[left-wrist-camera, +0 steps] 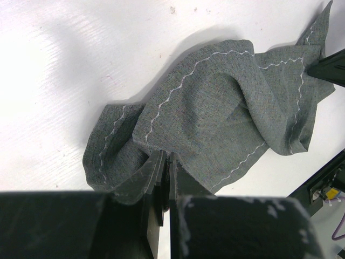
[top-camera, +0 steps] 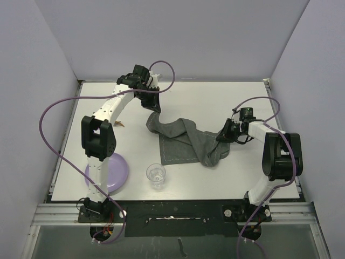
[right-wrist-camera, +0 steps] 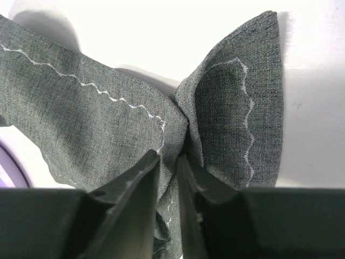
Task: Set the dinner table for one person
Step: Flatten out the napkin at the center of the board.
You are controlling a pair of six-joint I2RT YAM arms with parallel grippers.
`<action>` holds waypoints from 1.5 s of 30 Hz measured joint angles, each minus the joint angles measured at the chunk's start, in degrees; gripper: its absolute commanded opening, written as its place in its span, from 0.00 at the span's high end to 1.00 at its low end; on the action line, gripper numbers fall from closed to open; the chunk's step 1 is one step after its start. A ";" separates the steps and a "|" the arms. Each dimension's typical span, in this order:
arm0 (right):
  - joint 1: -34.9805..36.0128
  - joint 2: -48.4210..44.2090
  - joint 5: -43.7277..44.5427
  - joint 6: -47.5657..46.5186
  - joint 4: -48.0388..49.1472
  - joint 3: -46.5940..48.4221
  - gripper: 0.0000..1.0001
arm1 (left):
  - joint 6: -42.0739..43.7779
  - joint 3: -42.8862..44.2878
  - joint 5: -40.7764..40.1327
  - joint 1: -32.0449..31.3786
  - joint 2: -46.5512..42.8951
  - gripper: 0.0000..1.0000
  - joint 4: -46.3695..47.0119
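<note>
A dark grey cloth placemat [top-camera: 180, 143] with white wavy stitching lies crumpled and twisted across the white dinner table [top-camera: 215, 102]. At the far middle, my left gripper [top-camera: 152, 107] is shut on its upper left corner. The left wrist view shows the fingers [left-wrist-camera: 166, 156] pressed together on a fold of the cloth [left-wrist-camera: 226, 102]. My right gripper [top-camera: 221, 138] is at the cloth's right end. In the right wrist view its fingers [right-wrist-camera: 170, 156] pinch a bunched fold of the placemat [right-wrist-camera: 81, 118]. Part of the cloth lies on the table between the two grippers.
A lilac plate [top-camera: 110, 171] sits at the near left, partly under the left arm. A clear glass [top-camera: 156, 176] stands near the front edge, just below the cloth. Partly hidden cutlery lies left of the cloth. Grey walls enclose the table.
</note>
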 measured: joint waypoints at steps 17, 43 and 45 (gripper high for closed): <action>2.23 1.36 3.80 -2.16 -4.59 6.49 1.00 | 0.11 0.04 -0.90 -0.22 0.00 1.00 -0.87; 6.78 -12.61 20.92 -11.54 -25.35 46.05 1.00 | -0.98 18.60 -12.33 3.26 -15.43 1.00 -8.85; 7.82 -15.28 21.31 -12.11 -26.86 48.04 1.00 | -1.46 19.74 -12.39 3.15 -17.31 1.00 -9.35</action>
